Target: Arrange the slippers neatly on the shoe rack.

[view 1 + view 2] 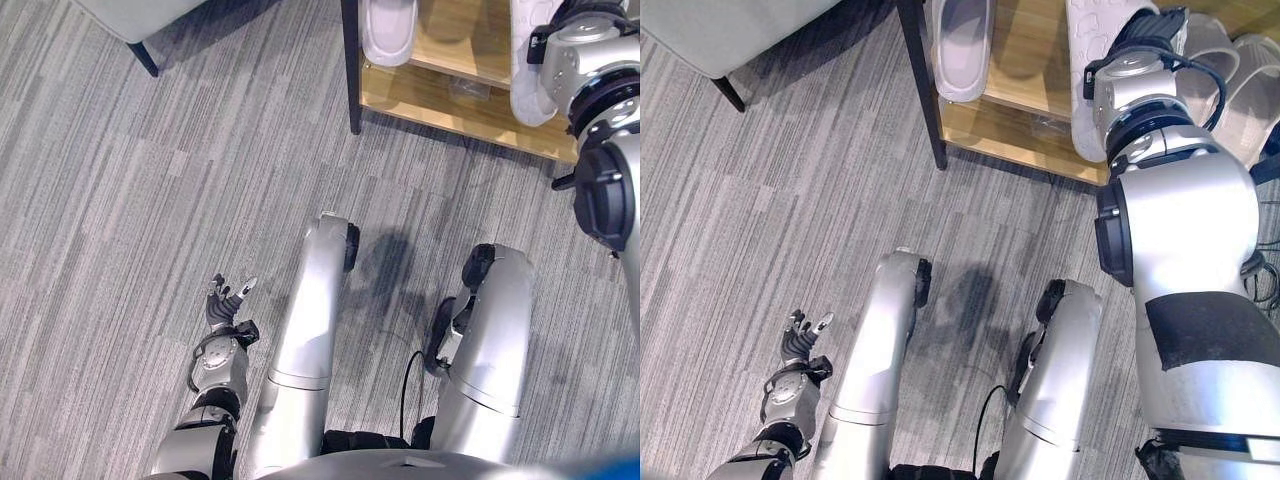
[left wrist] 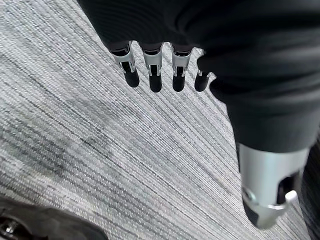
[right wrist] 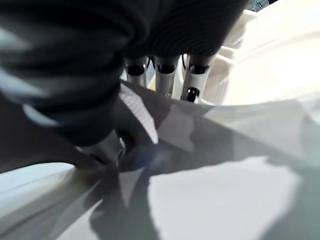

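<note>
In the left eye view, the wooden shoe rack with a black metal post fills the upper right of the frame, a pale grey slipper lying on its shelf at the top centre, and a second white slipper stands at the upper right edge, partly behind the right arm. The left hand hangs at the lower left over the grey striped carpet, holding nothing. In the right eye view, the right hand reaches into the rack at the upper right, lying against the white slipper on the shelf; more pale slippers sit just beside it at the right edge. A grey upholstered seat on dark legs occupies the upper left. In the left wrist view, the left hand's fingers hang straight and relaxed above carpet. In the right wrist view, the right hand's fingers curl over the white slipper's edge, the thumb pressing beneath, gripping it. Judging by this, the placing step is under way; the next move likely calls for squaring the slipper beside its neighbours, then letting go. The crowded neighbouring slippers could be nudged.
</note>
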{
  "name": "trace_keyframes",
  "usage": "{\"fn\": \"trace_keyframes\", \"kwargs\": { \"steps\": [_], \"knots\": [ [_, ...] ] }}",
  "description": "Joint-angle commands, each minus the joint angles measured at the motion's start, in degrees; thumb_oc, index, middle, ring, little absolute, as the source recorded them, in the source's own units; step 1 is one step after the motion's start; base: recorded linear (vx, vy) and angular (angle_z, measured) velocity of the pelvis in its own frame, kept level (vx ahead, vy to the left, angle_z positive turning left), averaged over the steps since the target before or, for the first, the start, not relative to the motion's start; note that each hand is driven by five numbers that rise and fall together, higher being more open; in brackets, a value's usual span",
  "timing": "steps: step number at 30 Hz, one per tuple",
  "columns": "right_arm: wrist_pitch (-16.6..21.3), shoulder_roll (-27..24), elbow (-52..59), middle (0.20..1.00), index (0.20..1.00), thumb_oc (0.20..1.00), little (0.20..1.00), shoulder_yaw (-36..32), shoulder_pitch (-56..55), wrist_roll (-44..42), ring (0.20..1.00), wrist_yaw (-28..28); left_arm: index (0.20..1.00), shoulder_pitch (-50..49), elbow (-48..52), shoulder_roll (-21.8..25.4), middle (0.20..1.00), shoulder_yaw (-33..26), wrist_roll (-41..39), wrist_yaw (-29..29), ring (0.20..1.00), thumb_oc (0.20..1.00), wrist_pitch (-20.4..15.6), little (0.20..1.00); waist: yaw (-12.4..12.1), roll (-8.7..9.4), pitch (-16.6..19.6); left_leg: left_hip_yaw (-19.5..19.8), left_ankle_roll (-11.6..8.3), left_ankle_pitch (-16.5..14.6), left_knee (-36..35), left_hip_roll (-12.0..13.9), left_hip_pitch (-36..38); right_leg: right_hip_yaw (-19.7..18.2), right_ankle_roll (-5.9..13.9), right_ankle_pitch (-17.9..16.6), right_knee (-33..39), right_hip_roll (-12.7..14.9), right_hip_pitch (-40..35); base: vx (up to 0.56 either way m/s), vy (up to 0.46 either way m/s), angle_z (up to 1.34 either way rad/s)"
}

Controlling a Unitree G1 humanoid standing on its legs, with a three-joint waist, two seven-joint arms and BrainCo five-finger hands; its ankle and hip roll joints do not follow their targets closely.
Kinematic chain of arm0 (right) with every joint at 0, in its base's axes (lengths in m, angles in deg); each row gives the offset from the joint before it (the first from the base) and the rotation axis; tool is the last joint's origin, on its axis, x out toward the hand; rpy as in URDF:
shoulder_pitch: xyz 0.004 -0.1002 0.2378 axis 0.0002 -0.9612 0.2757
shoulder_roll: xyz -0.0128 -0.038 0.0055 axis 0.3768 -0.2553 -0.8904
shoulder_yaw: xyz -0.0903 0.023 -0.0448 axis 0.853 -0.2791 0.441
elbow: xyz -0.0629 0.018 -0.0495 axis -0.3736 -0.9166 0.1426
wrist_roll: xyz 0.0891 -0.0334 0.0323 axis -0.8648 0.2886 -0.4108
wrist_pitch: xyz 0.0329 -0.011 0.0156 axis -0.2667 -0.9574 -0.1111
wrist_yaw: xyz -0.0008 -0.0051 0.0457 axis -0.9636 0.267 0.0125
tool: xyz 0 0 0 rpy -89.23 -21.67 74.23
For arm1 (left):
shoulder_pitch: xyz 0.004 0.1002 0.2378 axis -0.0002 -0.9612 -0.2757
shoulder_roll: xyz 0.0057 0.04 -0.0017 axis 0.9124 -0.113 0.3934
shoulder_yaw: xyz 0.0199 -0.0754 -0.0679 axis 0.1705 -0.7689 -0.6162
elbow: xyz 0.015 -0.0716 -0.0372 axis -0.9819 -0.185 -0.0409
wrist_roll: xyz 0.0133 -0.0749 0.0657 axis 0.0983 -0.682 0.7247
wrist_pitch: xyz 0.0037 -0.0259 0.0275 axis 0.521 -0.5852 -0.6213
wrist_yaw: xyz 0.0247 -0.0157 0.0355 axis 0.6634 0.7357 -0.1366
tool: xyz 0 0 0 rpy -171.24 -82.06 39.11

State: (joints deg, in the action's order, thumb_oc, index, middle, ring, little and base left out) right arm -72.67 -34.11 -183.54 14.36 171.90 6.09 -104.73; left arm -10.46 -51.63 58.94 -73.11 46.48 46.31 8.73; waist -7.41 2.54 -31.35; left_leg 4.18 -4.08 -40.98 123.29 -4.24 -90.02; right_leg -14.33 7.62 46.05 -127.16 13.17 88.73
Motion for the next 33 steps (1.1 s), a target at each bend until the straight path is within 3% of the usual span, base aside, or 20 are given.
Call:
{"fn": "trace_keyframes", "kwargs": {
  "steps": [1,6,11,18,19,20,21,33],
  "knots": [
    [0.31,-1.77,-1.92,0.2,0.2,0.2,0.2,2.57,5.33,0.18,0.2,-3.31,1.0,-3.64,6.82,2.09,1.0,3.8,1.29,-0.78,1.0,1.0,0.14,1.0,-2.67,-0.74,1.55,-2.48,5.4,-5.6,6.25,1.16,0.06,0.55,-4.52,-12.73,4.26,-1.48,0.59,0.01,0.055,-0.01],
    [-1.1,-3.54,-1.92,0.2,0.2,0.2,0.2,3.66,4.84,-0.85,0.2,-4.95,1.0,-5.64,10.29,2.13,1.0,5.41,2.0,-1.6,1.0,1.0,1.14,1.0,-3.78,-1.17,1.55,-2.47,5.98,-6.52,5.82,1.18,0.06,0.77,-4.32,-12.98,4.81,-0.75,0.72,0.02,0.033,0.02],
    [0.79,-5.76,-1.92,0.2,0.2,0.2,0.2,4.3,5.37,-2.94,0.2,-5.72,1.0,-9.75,18.57,2.14,1.0,6.87,2.88,-2.33,1.0,1.0,4.32,1.0,-4.98,-1.83,1.55,-2.54,6.42,-7.06,4.82,1.15,0.06,1.25,-4.35,-13.46,6.17,0.26,0.69,0.02,0.025,0.03],
    [3.13,-6.74,-1.92,0.203,0.203,0.203,0.203,5.77,6.44,-4.34,0.203,-7.48,1.0,-13.82,21.42,3.17,1.0,9.15,4.87,-3.11,1.0,1.0,3.9,1.0,-6.23,-2.71,1.55,-2.98,7.07,-7.91,3.74,1.4,0.06,2.26,-3.88,-13.78,7.5,1.35,0.79,0.03,0.032,0.04],
    [3.35,-6.81,-1.92,0.576,0.576,0.576,0.576,5.54,6.8,-4.77,0.576,-7.54,1.0,-13.89,21.55,3.59,1.0,9.32,4.94,-3.2,1.0,1.0,3.68,1.0,-6.43,-2.84,1.55,-2.87,7.19,-7.99,3.73,1.37,0.06,2.31,-3.82,-13.9,7.65,1.39,0.79,0.0,0.0,0.0],
    [3.34,-6.86,-1.92,0.843,0.843,0.843,0.843,5.25,6.8,-4.83,0.843,-7.7,1.0,-14.2,21.51,3.64,1.0,9.49,4.97,-3.41,1.0,1.0,3.67,1.0,-6.54,-2.97,1.55,-2.86,7.26,-8.17,3.72,1.35,0.06,2.18,-3.86,-13.89,7.85,1.41,0.77,0.0,0.0,0.0],
    [3.46,-7.14,-1.92,1.0,1.0,1.0,1.0,4.61,6.87,-5.56,1.0,-7.95,1.0,-14.71,21.38,3.72,1.0,9.83,4.94,-3.45,1.0,1.0,3.43,1.0,-6.72,-3.14,1.55,-2.66,7.35,-8.31,3.8,1.24,0.06,2.21,-3.74,-13.85,7.78,1.57,0.8,0.0,0.0,0.0],
    [5.7,-9.13,-1.92,1.0,1.0,1.0,1.0,1.11,8.38,-9.54,1.0,-10.69,1.0,-16.22,18.25,4.75,1.0,13.63,6.36,-4.38,1.0,1.0,1.04,1.0,-6.78,-4.7,1.55,-2.95,7.62,-8.5,3.64,1.07,0.06,2.43,-3.72,-13.49,7.36,2.27,1.09,0.0,0.022,0.0]
  ]
}}
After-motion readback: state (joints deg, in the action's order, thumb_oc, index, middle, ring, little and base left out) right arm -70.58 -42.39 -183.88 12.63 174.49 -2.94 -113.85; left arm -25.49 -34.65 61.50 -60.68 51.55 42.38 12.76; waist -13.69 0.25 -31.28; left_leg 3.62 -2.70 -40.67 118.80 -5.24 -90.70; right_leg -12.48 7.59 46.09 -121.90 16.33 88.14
